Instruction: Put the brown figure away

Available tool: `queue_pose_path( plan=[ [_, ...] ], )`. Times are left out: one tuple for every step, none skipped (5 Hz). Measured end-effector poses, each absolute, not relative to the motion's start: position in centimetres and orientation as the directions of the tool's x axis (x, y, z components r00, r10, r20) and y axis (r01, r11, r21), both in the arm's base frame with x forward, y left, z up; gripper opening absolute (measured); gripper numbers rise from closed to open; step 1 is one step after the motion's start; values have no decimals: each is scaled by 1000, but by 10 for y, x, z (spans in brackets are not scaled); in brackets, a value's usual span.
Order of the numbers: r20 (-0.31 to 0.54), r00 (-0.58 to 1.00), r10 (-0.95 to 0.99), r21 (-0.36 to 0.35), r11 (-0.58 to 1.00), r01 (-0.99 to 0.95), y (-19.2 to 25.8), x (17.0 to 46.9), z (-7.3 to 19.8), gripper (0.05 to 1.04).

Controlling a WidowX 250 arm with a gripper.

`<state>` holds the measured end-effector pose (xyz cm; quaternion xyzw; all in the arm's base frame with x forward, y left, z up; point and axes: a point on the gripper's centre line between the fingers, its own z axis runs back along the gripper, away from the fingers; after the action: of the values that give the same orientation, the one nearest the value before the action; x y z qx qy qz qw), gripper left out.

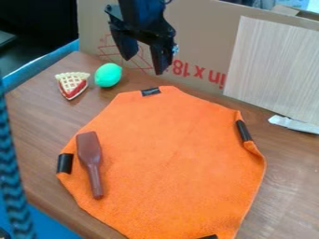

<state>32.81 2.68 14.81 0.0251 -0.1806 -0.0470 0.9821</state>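
My hand hung open, its two fingers apart, in front of the cardboard at the back of the counter; the top edge of the view cut off my arm. Behind my fingers, red print and line drawings on the cardboard were partly hidden. The brown spatula lay on the left part of the orange cloth, blade toward the back, just beside a black patch. The bottom edge cut off the cloth and another black patch. A white thing, cut off at the right, lay by the foot of the pale board; I couldn't tell what it was. Left of my hand, a green toy sat near a pie slice.
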Motion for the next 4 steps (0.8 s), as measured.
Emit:
queue_pose_path(
  plan=[
    [332, 939, -93, 60, 995, 78, 27, 327, 140, 1000],
    [291, 954, -68, 56, 997, 54, 23, 315, 122, 1000],
    [296, 953, -64, 55, 997, 50, 22, 316, 123, 1000],
    [300, 953, -49, 44, 998, 38, 22, 316, 123, 1000]
  ],
)
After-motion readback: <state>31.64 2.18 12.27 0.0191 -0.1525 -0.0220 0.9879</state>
